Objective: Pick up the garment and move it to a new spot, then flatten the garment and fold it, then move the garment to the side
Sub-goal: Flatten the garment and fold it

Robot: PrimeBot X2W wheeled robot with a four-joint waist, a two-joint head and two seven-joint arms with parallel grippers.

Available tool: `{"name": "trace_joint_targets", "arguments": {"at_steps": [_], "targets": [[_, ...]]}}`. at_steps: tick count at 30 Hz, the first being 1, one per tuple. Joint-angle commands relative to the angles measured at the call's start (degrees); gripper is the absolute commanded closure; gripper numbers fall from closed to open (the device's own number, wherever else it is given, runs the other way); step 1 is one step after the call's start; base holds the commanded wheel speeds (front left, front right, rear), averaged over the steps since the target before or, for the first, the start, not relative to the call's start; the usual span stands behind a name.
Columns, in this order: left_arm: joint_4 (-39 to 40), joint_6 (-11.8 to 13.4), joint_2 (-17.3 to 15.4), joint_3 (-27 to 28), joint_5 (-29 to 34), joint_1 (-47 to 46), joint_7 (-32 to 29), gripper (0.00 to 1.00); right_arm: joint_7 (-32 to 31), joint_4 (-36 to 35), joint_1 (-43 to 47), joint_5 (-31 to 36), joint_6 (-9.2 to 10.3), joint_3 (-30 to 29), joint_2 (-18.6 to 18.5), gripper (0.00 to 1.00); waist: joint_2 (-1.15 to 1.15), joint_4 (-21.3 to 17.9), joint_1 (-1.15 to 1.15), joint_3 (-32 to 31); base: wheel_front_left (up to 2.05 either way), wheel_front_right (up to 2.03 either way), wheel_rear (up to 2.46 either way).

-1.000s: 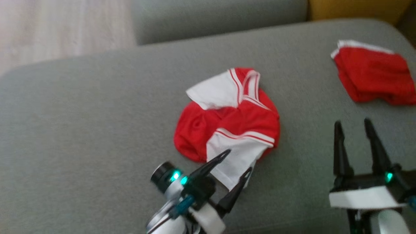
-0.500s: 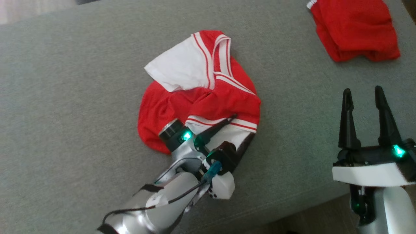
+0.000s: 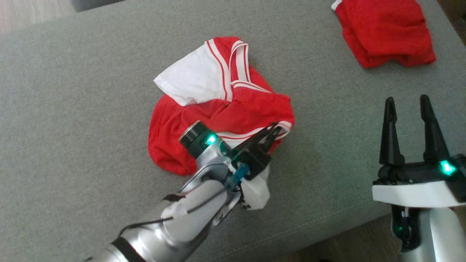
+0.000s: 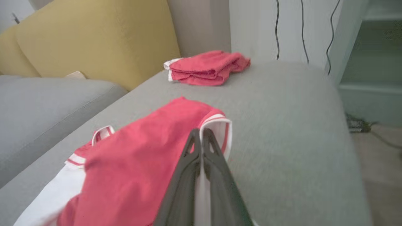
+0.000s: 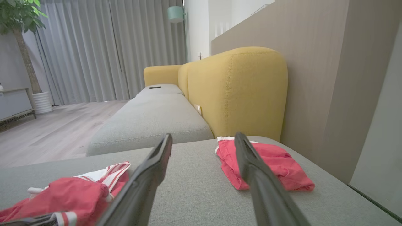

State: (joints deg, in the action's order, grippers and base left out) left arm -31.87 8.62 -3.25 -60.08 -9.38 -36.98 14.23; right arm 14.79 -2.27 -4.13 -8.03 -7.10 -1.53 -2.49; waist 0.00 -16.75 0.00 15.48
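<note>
A broad grey upholstered seat [image 3: 72, 72] spans most of the head view. In the right wrist view, a yellow backrest [image 5: 238, 91] rises at centre, with a brown panelled wall [image 5: 314, 62] to its right. Grey curtains [image 5: 110, 47] hang across the upper left, above a pale wood floor [image 5: 47, 131]. A potted tree [image 5: 19, 18] stands at the far left, and a teal lamp shade [image 5: 175, 14] sits near the top centre. In the left wrist view, dark cables [image 4: 277, 31] run down a white wall [image 4: 251, 28] at the top.
</note>
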Motion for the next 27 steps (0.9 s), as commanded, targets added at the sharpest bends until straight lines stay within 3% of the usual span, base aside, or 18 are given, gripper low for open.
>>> {"name": "trace_joint_targets", "arguments": {"at_steps": [1, 5, 12, 16, 19, 23, 27], "targets": [[3.5, -0.9, 0.4, 2.3, -2.7, -3.4, 0.5, 1.0, 0.2, -1.6, -1.4, -0.5, -0.39, 1.4, -0.4, 0.0, 0.0, -0.3, 0.0, -0.8, 0.0, 0.0, 0.0], [8.1, -3.7, 0.4, 5.0, -11.3, -8.0, 0.6, 1.0, 0.2, -1.4, -1.4, -1.3, -0.39, 1.8, -0.4, 0.0, 0.0, -1.2, 0.0, -3.1, 0.0, 0.0, 0.0], [8.6, -5.7, 0.4, 12.7, -21.9, -24.2, 0.7, 1.0, 0.2, -1.1, -0.5, -1.9, -0.39, 2.7, -0.4, 0.0, 0.0, -3.2, 0.0, -6.6, 0.0, 0.0, 0.0], [5.7, -5.3, 0.4, 18.6, -24.4, -33.8, 0.7, 1.0, 0.2, -1.6, 0.3, -1.6, -0.39, 2.0, -0.4, 0.0, 0.0, -2.8, 0.0, -8.0, 0.0, 0.0, 0.0], [5.3, -4.3, 0.3, 24.0, -22.7, -38.6, 0.7, 1.0, 0.2, -2.0, 0.9, -1.0, -0.39, 1.0, -0.4, 0.0, 0.0, -1.4, 0.0, -8.7, 0.0, 0.0, 0.0], [4.9, -3.9, 0.1, 30.3, -22.1, -36.8, 0.8, 1.0, 0.2, -2.4, 1.3, 0.1, -0.39, -0.2, -0.4, 0.0, 0.0, 1.5, 0.0, -9.5, 0.0, 0.0, 0.0], [4.2, -4.4, 0.0, 33.2, -23.7, -25.4, 0.8, 1.0, 0.2, -2.5, 2.1, 0.9, -0.39, -1.5, -0.4, 0.0, 0.0, 5.6, 0.0, -10.5, 0.0, 0.0, 0.0]]}}
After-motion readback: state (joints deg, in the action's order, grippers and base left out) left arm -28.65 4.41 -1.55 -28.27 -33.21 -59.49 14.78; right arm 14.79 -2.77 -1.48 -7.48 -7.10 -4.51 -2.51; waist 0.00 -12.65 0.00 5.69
